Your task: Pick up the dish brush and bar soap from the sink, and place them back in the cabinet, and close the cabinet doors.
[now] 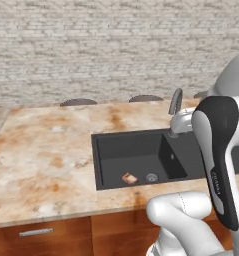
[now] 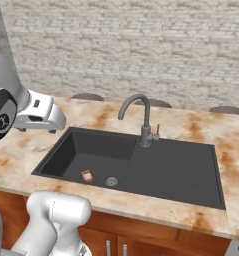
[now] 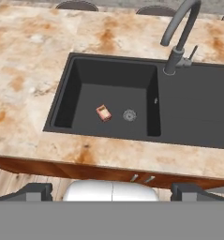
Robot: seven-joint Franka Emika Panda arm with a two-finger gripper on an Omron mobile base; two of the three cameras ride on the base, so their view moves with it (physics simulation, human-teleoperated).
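Pincer [image 3: 111,192] wide open and empty, we hover high above the sink [image 3: 66,89]; bar soap [image 3: 103,113] lies far below it, nothing picked up yet.

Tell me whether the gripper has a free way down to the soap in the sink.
Probably yes: the soap lies alone on the sink floor beside the drain, nothing over it, and the open gripper is well above.

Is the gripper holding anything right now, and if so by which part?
Nothing is held. The gripper is open, up above the counter, and the bar soap lies on the sink floor beside the drain.
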